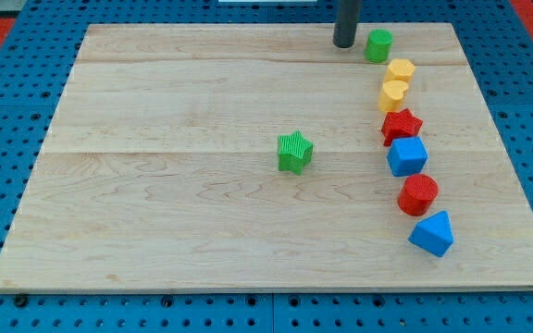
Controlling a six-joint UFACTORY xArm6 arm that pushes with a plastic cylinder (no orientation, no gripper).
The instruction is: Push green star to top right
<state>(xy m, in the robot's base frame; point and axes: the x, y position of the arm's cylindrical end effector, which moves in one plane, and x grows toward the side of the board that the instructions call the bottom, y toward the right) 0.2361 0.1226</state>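
Note:
The green star (294, 152) lies near the middle of the wooden board (155, 203), a little to the view's right of centre. My tip (344, 43) rests on the board near the view's top edge, far above the star and slightly to its right. The tip stands just left of a green cylinder (378, 44), with a small gap between them.
A column of blocks runs down the view's right side: a yellow hexagon (400, 70), a yellow rounded block (393, 94), a red star (401, 125), a blue cube (406, 155), a red cylinder (418, 194) and a blue triangular block (432, 233).

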